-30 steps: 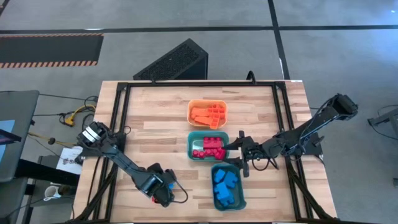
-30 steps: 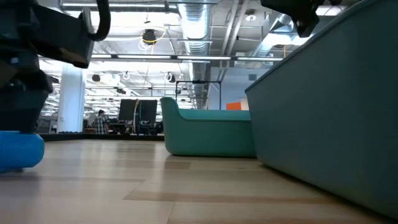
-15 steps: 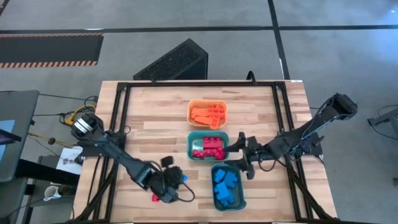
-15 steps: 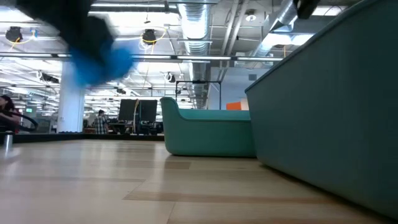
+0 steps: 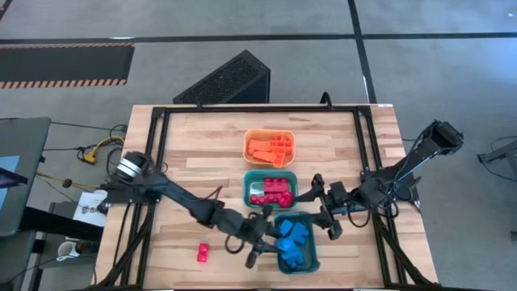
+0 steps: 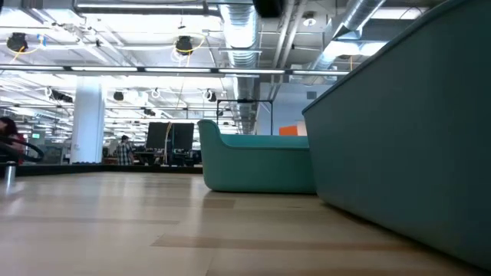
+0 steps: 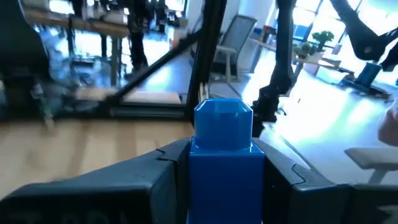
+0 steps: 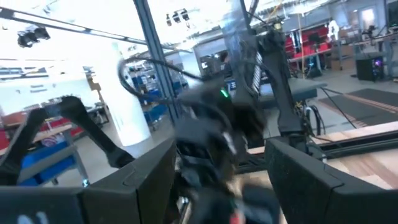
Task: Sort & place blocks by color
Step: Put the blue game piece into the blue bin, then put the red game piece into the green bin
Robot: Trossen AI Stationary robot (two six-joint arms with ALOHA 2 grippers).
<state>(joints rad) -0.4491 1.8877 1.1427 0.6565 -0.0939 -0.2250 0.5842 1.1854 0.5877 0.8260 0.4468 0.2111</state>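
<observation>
My left gripper (image 5: 265,236) is shut on a blue block (image 7: 224,152) and hangs just left of the teal bin (image 5: 313,260) that holds blue blocks. My right gripper (image 5: 321,213) stands open with nothing between its fingers, at that bin's far right corner, beside the teal bin (image 5: 247,191) of red blocks. A single red block (image 5: 203,253) lies flat on the table at the near left. Orange blocks fill the orange bin (image 5: 247,139) farther back. In the low view the two teal bins (image 6: 257,165) show, with a bit of the orange bin behind them. My left gripper pinches the blue block by two opposite side faces (image 7: 194,168) between its two fingers (image 7: 134,183). The block's studded end (image 7: 224,118) sticks out beyond the fingertips. The arm reaches in from the table's left, and the block is lifted clear of the table.
The three bins stand in a row down the table's middle. A black metal frame (image 5: 157,162) runs along the table's edges. Bare wood lies left of the bins, around the red block. A dark box (image 5: 226,81) sits on the floor beyond the far edge.
My left gripper has shut on the blue block at the table's near left, lifted it clear and carried it toward the right, up to the bin of blue blocks. The red block that lay under it now shows. My right gripper has shifted slightly toward the near edge.
</observation>
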